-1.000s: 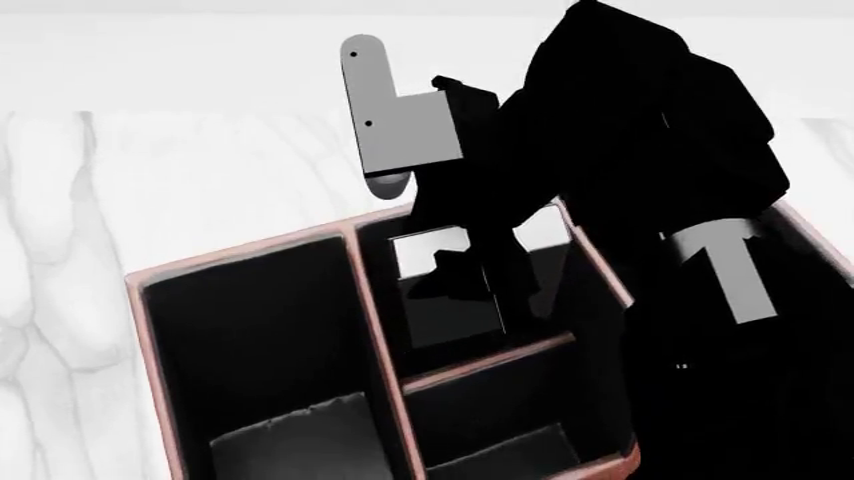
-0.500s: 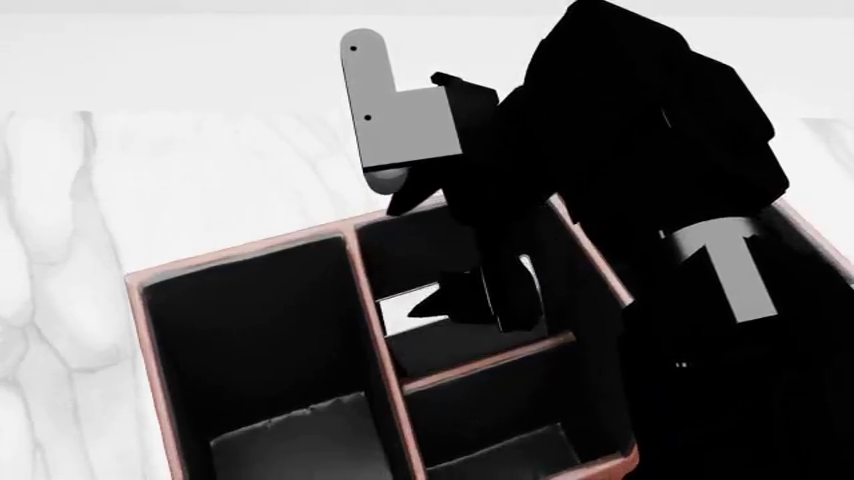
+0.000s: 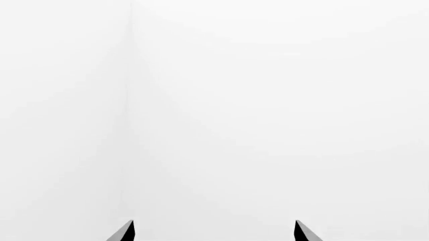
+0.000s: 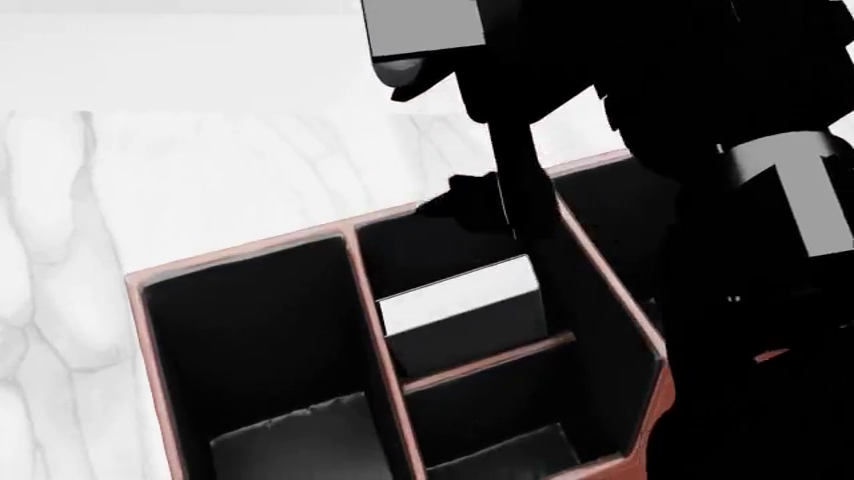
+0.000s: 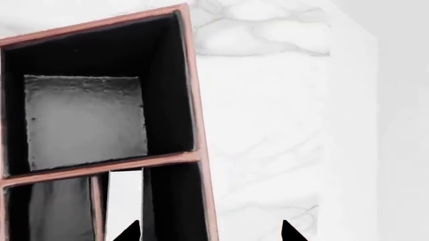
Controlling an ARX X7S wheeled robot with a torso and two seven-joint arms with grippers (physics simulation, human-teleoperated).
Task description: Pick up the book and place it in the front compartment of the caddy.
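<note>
The caddy point(image 4: 267, 300) is sitting on the white marble worktop point(image 4: 200, 170). The book point(image 4: 461, 300) is standing in its middle column, in the cell beyond the low divider point(image 4: 487, 362), white page edge showing. Above it the right hand point(image 4: 487, 200) is hanging released, gripping nothing. The left hand point(image 3: 214, 232) is spread open before blank white.

The caddy point(image 4: 367, 300) is showing reddish-brown walls with pale rims and a black lining; its floors are looking grey. The book point(image 4: 461, 298) is showing a white page edge. The table point(image 4: 200, 180) is looking white with faint grey marble veins. The right tool point(image 4: 461, 200) is appearing black, below a grey bracket point(image 4: 420, 25).
</note>
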